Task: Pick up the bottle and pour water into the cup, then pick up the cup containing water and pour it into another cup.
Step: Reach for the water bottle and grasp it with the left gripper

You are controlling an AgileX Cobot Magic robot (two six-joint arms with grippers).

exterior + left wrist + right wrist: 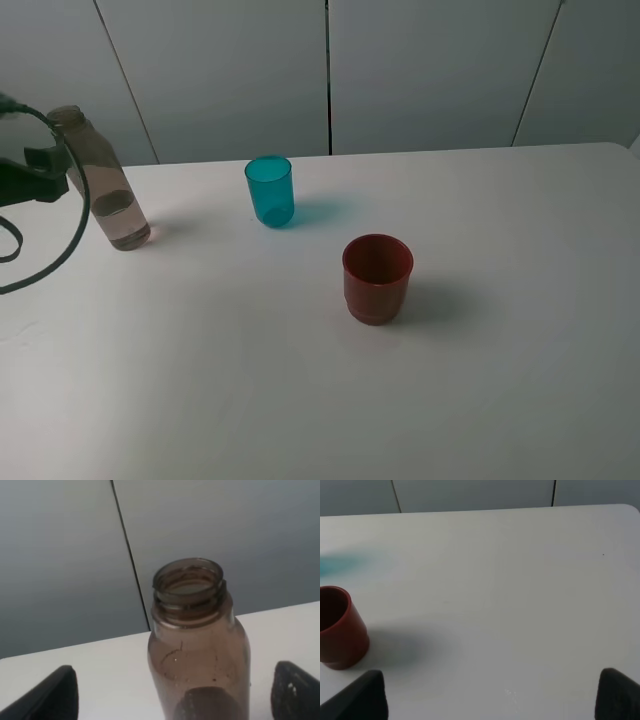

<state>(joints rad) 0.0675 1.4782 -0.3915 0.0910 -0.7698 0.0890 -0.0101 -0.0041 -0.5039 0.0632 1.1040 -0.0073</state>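
The smoky grey-brown bottle (108,190) stands upright at the table's far left, uncapped, with a little water in its base. My left gripper (55,172) is at its upper half. In the left wrist view the bottle (197,645) rises between the two dark fingertips (50,695), with a wide gap on the left and a narrow one on the right; that gripper (172,700) is open. The teal cup (270,190) stands upright mid-table toward the back. The dark red cup (377,277) stands nearer the front. My right gripper (490,697) is open over bare table, with the red cup (337,630) off to one side.
A black cable (70,240) loops down from the left arm beside the bottle. The white table (500,350) runs back to a pale panelled wall (420,70). The right arm does not show in the exterior view.
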